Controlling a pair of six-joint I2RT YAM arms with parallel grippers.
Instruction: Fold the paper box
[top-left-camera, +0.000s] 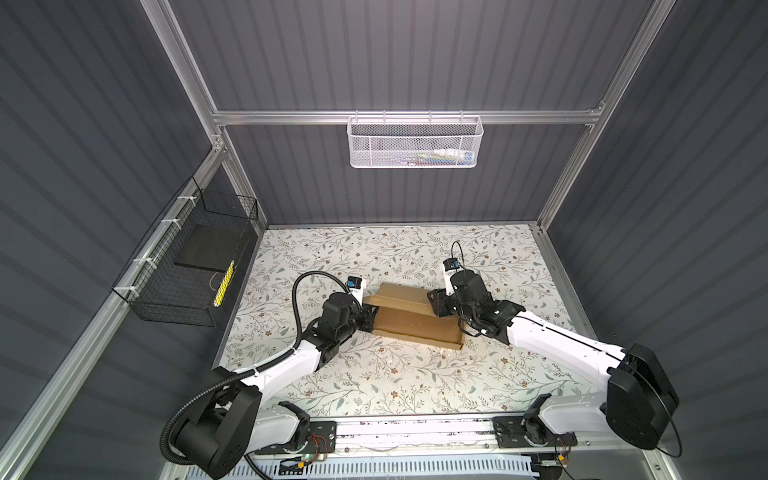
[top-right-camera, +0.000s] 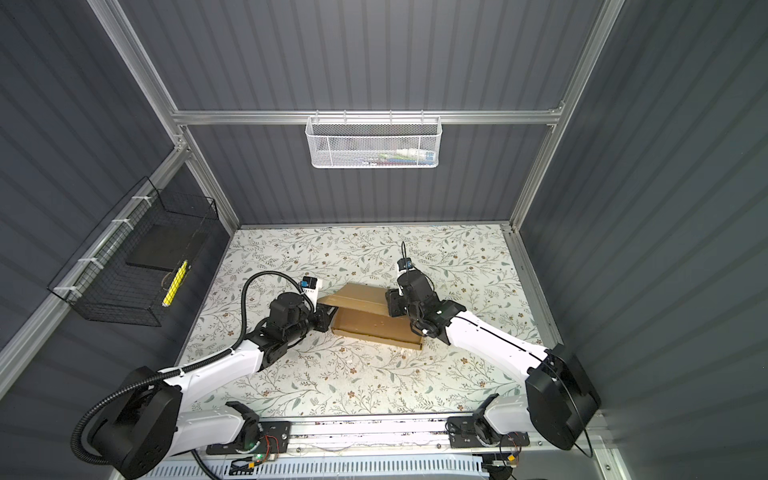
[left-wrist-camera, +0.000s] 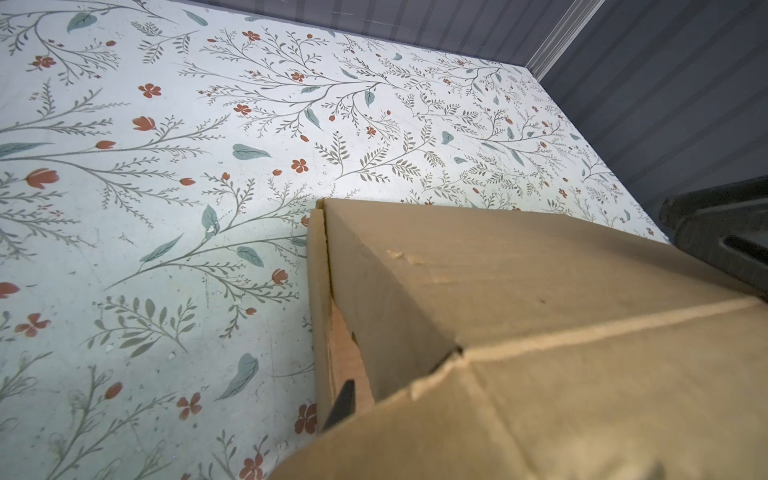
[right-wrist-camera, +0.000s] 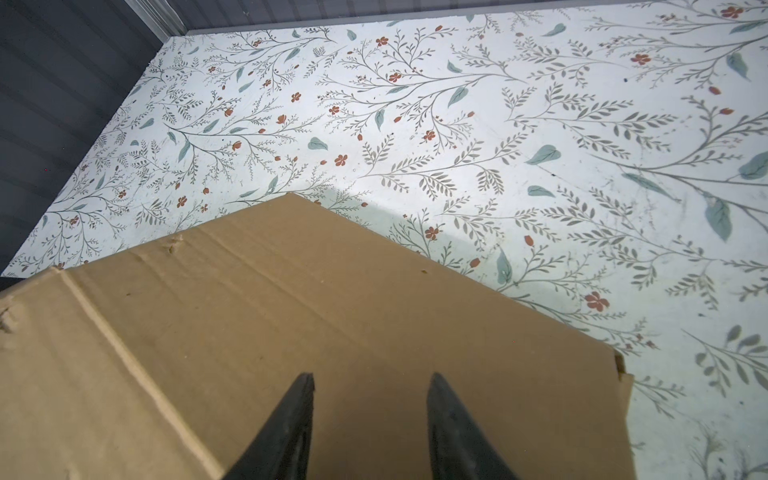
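- The paper box, plain brown cardboard, lies mid-table on the floral table, with its lid panel tilted over the far half.
- Labels on the items in the white basket are too small to read.
- The left gripper is at the box's left end. One fingertip shows inside the end gap and the other is hidden, so while it is not fully closed, how wide its opening is cannot be told.
- The right gripper is at the right end, fingers spread over the lid, gripping nothing.
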